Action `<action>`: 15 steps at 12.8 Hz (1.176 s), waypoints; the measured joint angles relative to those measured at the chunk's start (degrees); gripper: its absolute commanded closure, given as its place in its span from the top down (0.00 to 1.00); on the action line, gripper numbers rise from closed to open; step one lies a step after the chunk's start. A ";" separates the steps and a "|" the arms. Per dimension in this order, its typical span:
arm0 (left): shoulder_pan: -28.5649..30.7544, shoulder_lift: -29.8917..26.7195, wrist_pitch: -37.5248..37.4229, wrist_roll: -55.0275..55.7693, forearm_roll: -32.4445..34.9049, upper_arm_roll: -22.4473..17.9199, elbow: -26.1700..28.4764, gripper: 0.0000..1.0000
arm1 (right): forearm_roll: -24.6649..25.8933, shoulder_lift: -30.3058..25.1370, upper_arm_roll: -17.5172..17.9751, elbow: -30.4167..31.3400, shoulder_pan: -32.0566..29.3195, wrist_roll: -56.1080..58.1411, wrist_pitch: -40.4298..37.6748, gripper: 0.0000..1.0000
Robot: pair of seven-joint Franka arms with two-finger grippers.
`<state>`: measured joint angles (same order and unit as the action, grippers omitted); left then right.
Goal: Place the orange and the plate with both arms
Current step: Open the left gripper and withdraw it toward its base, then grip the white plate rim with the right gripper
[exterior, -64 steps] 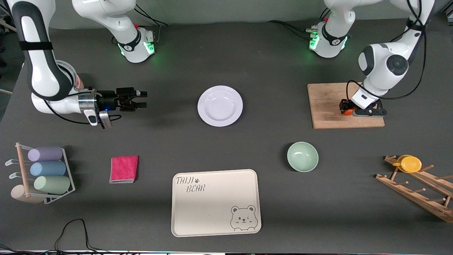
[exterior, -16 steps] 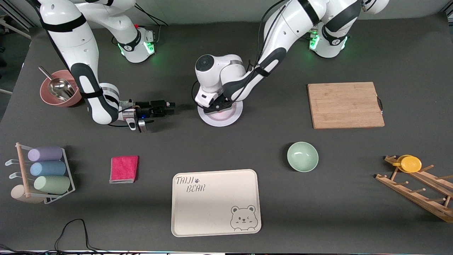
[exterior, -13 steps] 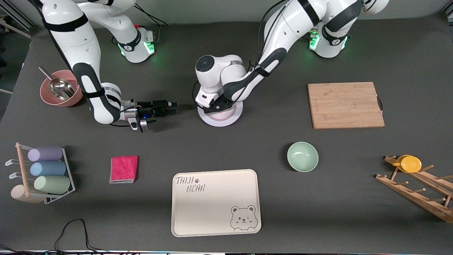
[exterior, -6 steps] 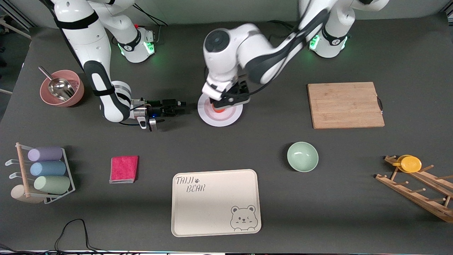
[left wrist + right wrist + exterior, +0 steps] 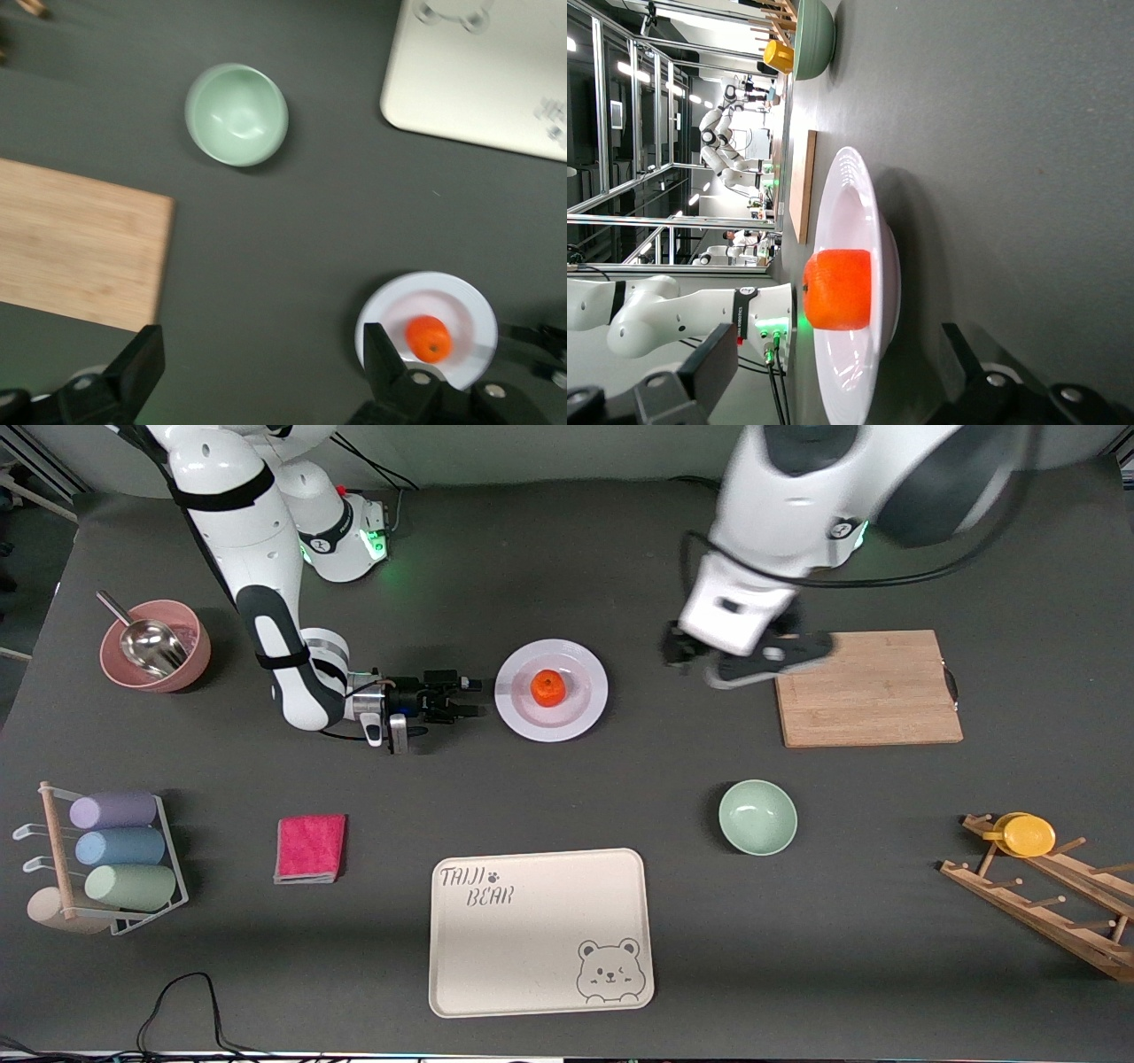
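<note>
- Orange (image 5: 549, 687) at rest in the well of the white plate (image 5: 580, 708), free of both end effectors; dimpled top facing up.
- Plate flat on the dark counter (image 5: 567, 797), about midway between the two arm bases, farther from the front camera than the cream bear tray (image 5: 540, 932).
- Right end effector (image 5: 468, 698) low over the counter, just beside the plate rim on the right arm's end, pointing at the plate; fingers (image 5: 472, 685) parted, nothing between them, not touching the rim.
- Left end effector (image 5: 753, 657) raised in the air over the counter between the plate and the wooden cutting board (image 5: 873, 691); fingers (image 5: 142, 359) spread wide, gripping nothing.
- Pale green bowl (image 5: 757, 817) empty, nearer to the front camera than the cutting board, toward the left arm's end.
- Pink bowl with metal scoop (image 5: 155, 646) and folded red cloth (image 5: 310, 848) toward the right arm's end.
</note>
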<state>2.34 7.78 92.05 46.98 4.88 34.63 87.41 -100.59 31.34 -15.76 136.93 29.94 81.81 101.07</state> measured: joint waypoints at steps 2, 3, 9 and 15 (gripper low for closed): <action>7.57 -1.59 -2.60 -8.52 -0.39 -0.15 -0.01 1.00 | -1.91 0.42 0.29 -0.04 0.23 1.40 -0.23 1.00; 10.64 -1.94 -2.81 -11.63 -0.60 -0.19 -0.02 1.00 | -2.88 0.53 0.40 -0.03 0.64 1.84 -0.26 1.00; 16.09 -3.27 -2.22 -25.36 -2.91 -7.32 -0.19 1.00 | -6.49 1.21 0.61 -0.02 3.70 2.39 -0.80 0.91; -0.53 -5.88 -1.79 -38.29 -4.53 -31.54 -0.18 1.00 | -11.01 2.18 0.65 -0.04 6.72 3.94 -1.03 0.84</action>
<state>1.81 1.89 90.26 8.69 0.34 3.09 87.23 -111.60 33.53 -15.11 136.89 36.65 85.74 100.05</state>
